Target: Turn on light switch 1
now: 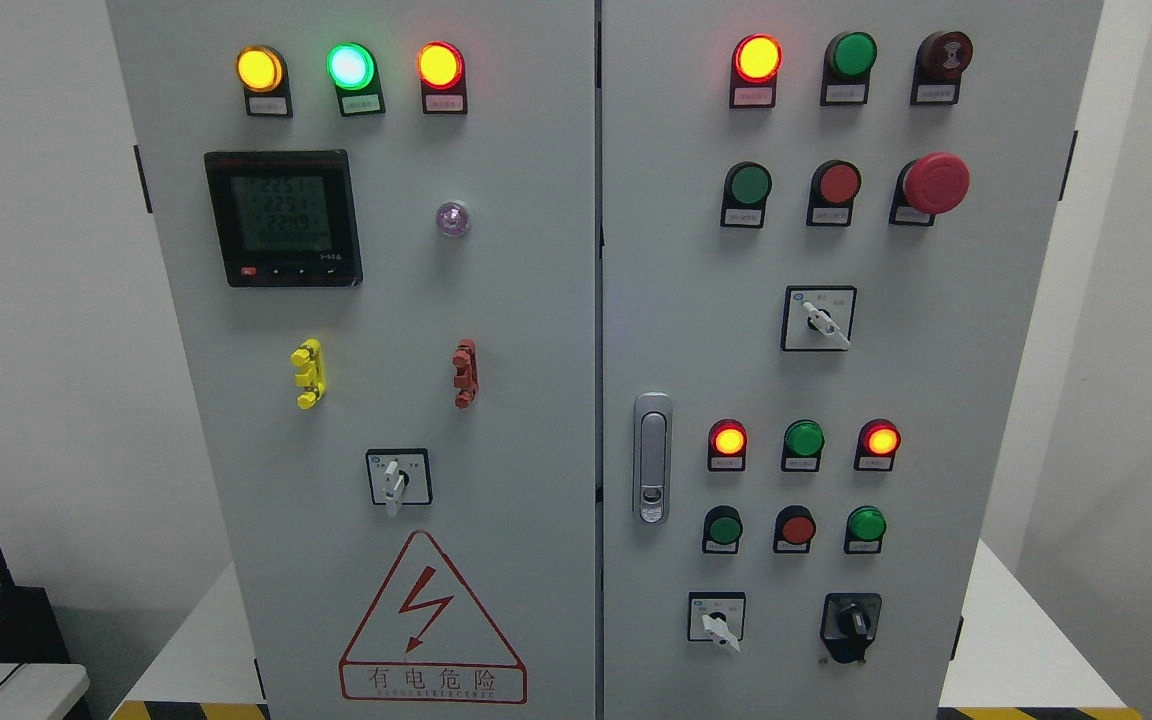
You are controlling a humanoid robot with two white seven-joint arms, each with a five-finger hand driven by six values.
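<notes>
Nearest me, along the cabinet's [536, 330] lower edge, are the warning triangle [433, 620] and two rotary switches. Neither of my hands is in view, so I cannot tell their state; nothing looks started. Which control is light switch 1 I cannot tell, the labels being too small. I count four rotary switches, seven lit lamps, one emergency stop [935, 183].

Plain white walls [36, 350]; hazard-striped floor tape [191, 710] below.
</notes>
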